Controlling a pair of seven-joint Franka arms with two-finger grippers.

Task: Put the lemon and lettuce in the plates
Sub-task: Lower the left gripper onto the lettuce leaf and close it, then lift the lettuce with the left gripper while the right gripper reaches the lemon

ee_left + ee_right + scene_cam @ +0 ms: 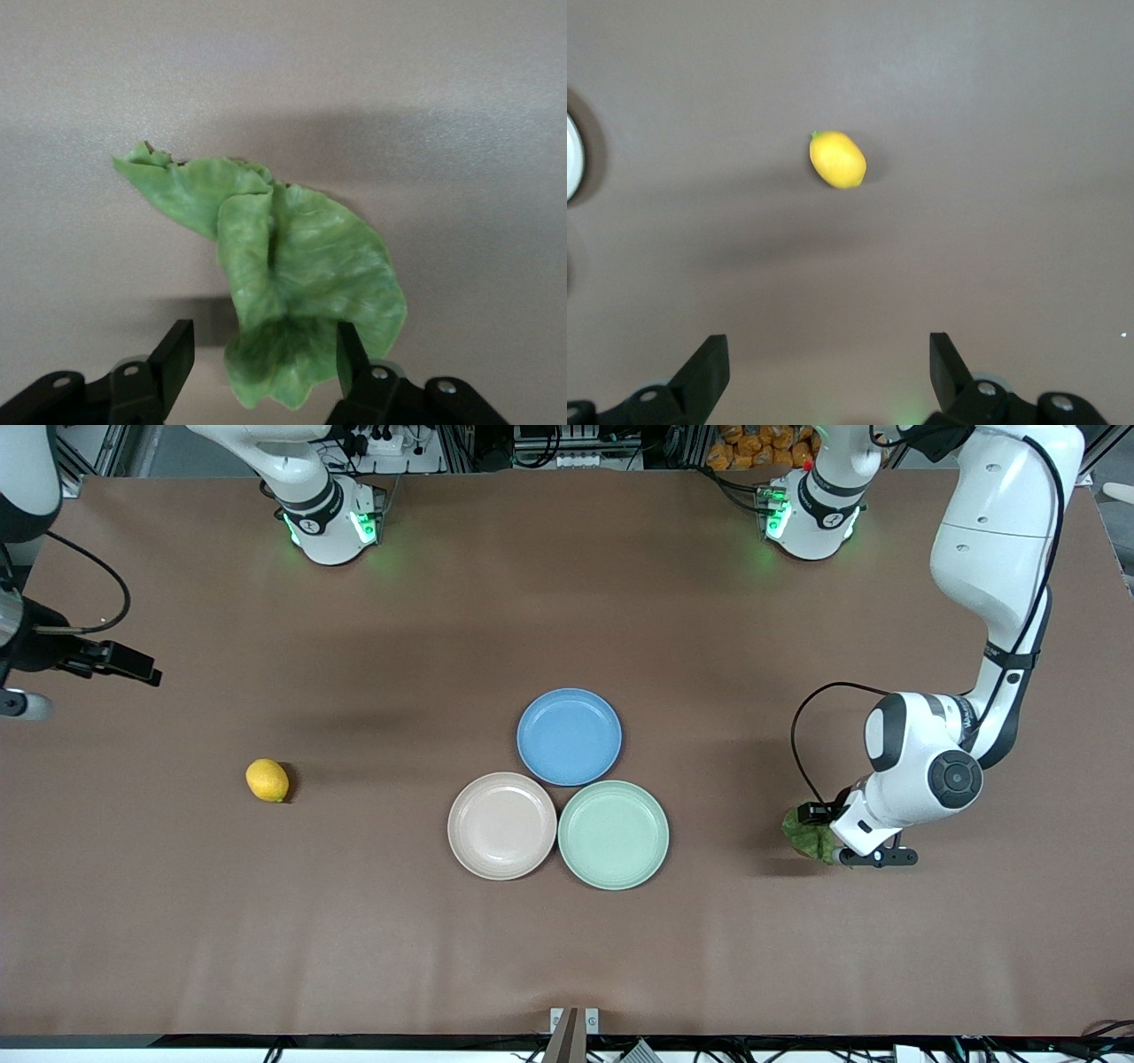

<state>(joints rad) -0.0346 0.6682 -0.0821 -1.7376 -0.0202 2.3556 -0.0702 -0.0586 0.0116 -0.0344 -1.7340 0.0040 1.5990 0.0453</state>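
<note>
The lettuce lies on the desk toward the left arm's end, well apart from the plates; it's a wrinkly green leaf, paler and veined in the left wrist view, folded over w/ a deep crease down the middle and a pointed tail sticking out at one side. The left gripper is low right over it, jaws open, one finger touching the leaf's broad end, the other finger off to the side w/ bare desk between it and the leaf. The lemon sits alone toward the right arm's end, small, oval, yellow-orange, tiny green tip visible in the right wrist view. The right gripper is up in the air over bare desk near the lemon, jaws wide open, nothing between them. Mid-desk are 3 round rimmed plates clustered together: the beige-pink plate and the mint plate side by side, rims about touching, approx. level w/ the lettuce, both w/ nothing on them; the blue plate just beside both, farther from the front camera.
</note>
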